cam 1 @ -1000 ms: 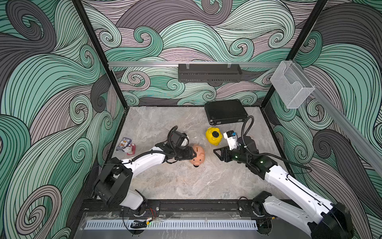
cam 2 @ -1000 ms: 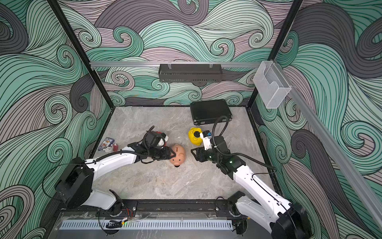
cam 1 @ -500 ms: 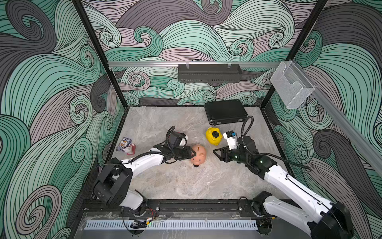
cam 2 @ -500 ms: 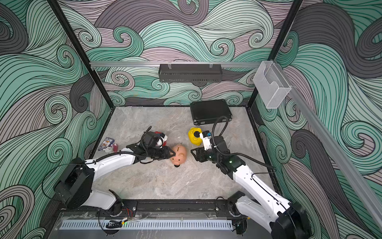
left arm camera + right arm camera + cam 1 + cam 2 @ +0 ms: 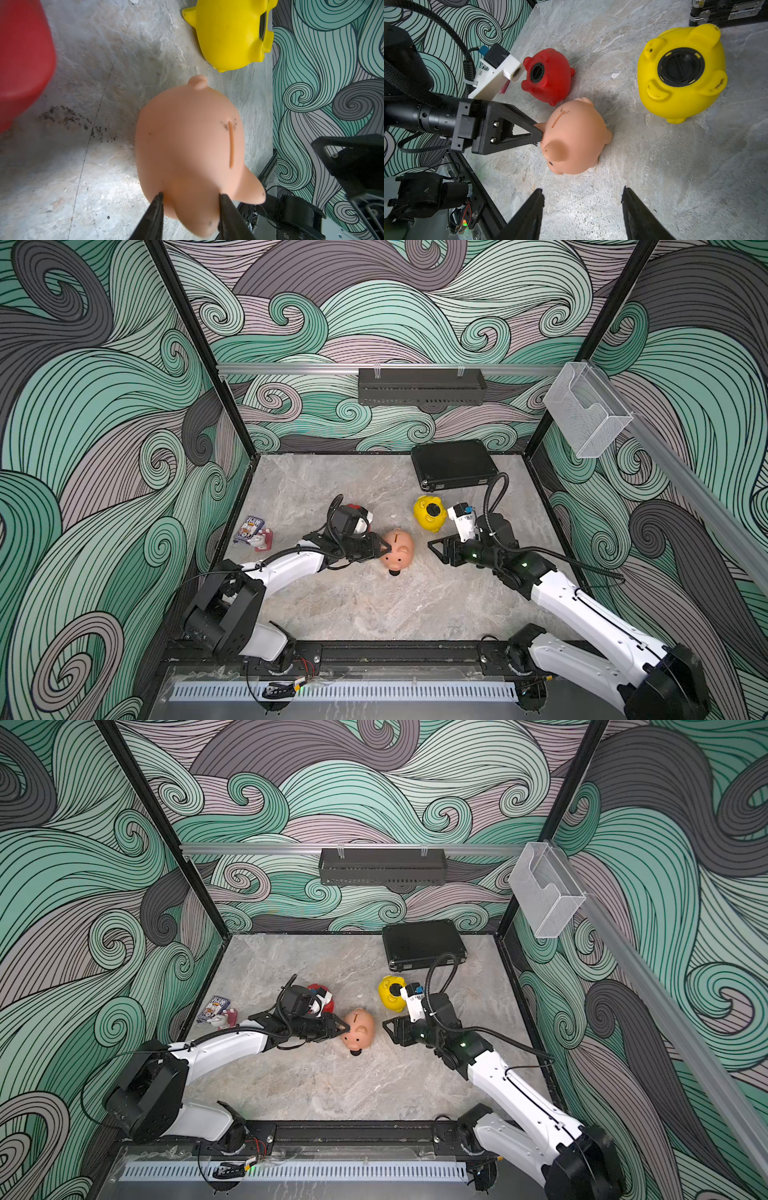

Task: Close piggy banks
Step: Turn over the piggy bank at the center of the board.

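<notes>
Three piggy banks lie on the marble tabletop (image 5: 332, 614): the red piggy bank (image 5: 548, 75) and the yellow piggy bank (image 5: 681, 72) rest with their bellies turned up and a black round plug seated in each belly hole, while the peach-pink piggy bank (image 5: 397, 549) stands between the two arms with its coin slot facing up, so its belly is against the table and cannot be seen. The left gripper (image 5: 190, 197) reaches that pig from its own side, and the left wrist view shows the two black fingers pinched onto the pig's head end, one on each side, near an ear; the jaws are nearly closed on it. In the right wrist view the same gripper's tip presses against the pig's head. The pig's long axis runs roughly in line with the left arm's reach, snout toward the front edge of the table. The right gripper (image 5: 582, 209) hovers on the pig's opposite side, a little apart, its jaws spread and empty, pointing toward the pig. The left arm is therefore the nearer one, and my judgement is that the pig must be rolled over to expose its belly hole.
</notes>
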Robot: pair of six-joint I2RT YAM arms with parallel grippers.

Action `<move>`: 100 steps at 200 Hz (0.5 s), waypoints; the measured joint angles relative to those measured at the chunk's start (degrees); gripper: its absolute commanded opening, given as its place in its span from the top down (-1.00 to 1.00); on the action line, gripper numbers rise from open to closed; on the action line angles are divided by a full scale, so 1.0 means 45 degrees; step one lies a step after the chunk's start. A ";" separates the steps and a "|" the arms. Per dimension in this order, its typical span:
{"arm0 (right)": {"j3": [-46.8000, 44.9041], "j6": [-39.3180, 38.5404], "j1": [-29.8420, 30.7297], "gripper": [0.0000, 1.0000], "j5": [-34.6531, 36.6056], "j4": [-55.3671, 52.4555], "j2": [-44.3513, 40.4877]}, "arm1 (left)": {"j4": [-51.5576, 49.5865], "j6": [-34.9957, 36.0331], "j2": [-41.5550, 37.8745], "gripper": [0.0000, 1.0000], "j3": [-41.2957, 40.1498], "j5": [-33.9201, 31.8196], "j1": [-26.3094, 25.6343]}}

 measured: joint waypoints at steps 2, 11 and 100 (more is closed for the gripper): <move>0.0000 0.0000 0.0000 -0.24 0.0000 0.0005 0.0000 | 0.0005 -0.0010 -0.0005 0.20 -0.0015 0.0019 0.0015; 0.0000 -0.0005 0.0000 -0.24 0.0000 0.0005 0.0000 | 0.0049 -0.0029 -0.0005 0.20 -0.0044 0.0087 0.0097; 0.0000 0.0000 0.0000 -0.24 -0.0010 0.0000 0.0068 | -0.0083 -0.0029 -0.0690 0.20 -0.0661 0.0253 0.0869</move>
